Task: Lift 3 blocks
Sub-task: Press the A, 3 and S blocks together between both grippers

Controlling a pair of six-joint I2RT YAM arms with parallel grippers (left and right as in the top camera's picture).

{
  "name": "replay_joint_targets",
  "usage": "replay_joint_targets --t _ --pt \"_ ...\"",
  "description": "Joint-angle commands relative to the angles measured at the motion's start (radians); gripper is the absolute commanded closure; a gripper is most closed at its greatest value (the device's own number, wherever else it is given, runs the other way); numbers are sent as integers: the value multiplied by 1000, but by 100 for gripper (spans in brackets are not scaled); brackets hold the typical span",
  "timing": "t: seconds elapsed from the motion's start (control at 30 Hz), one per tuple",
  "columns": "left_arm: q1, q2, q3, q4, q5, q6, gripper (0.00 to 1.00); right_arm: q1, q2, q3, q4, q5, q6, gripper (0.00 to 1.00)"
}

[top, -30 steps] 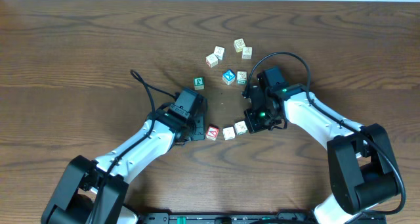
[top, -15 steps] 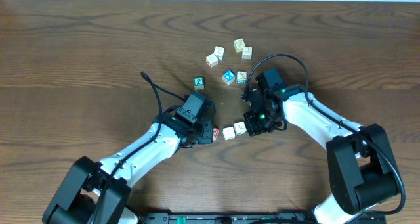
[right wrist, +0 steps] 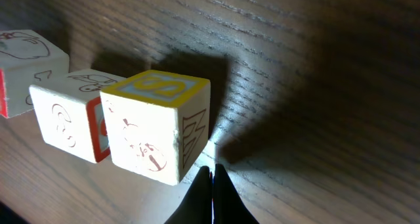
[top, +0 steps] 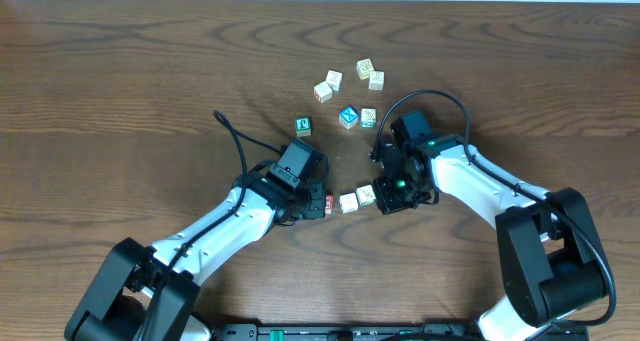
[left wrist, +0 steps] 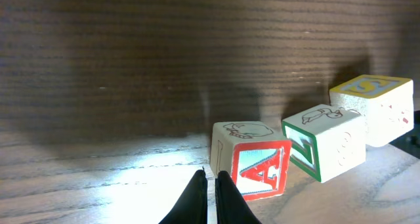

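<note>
Three blocks lie in a row on the table. The red-bordered block (top: 328,203) (left wrist: 259,168) shows a red A. Beside it sit the pale block with green marks (top: 348,202) (left wrist: 325,142) (right wrist: 69,119) and a cream block with a yellow top (top: 366,194) (left wrist: 374,106) (right wrist: 157,125). My left gripper (top: 316,205) (left wrist: 209,179) is shut and holds nothing, its tips at the red-bordered block's left edge. My right gripper (top: 381,193) (right wrist: 211,173) is also shut on nothing, its tips at the yellow-topped block's near corner.
Behind the row stand a green-faced cube (top: 303,127) and a blue-faced cube (top: 348,116). Several pale cubes (top: 324,91) (top: 365,68) lie farther back. Each arm's black cable loops above the table.
My left arm has slid right until its tips reach the red-bordered block. My right gripper has edged slightly toward the row's right end. The blocks stay put.
</note>
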Motion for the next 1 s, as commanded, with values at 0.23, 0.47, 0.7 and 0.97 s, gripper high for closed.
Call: replay_joint_targets --t 0.23,0.47,0.7,0.97 --pt "-39 8 -14 25 19 -13 92 11 -1 -22 53 -44 -11 99" --pt "-39 8 -14 25 18 -13 91 10 -1 -22 40 60 6 99" --pt "-39 8 -14 25 14 -12 90 10 -1 -22 50 151 38 99" --pt "-39 8 -14 12 -35 -13 90 10 -1 -22 67 151 37 99"
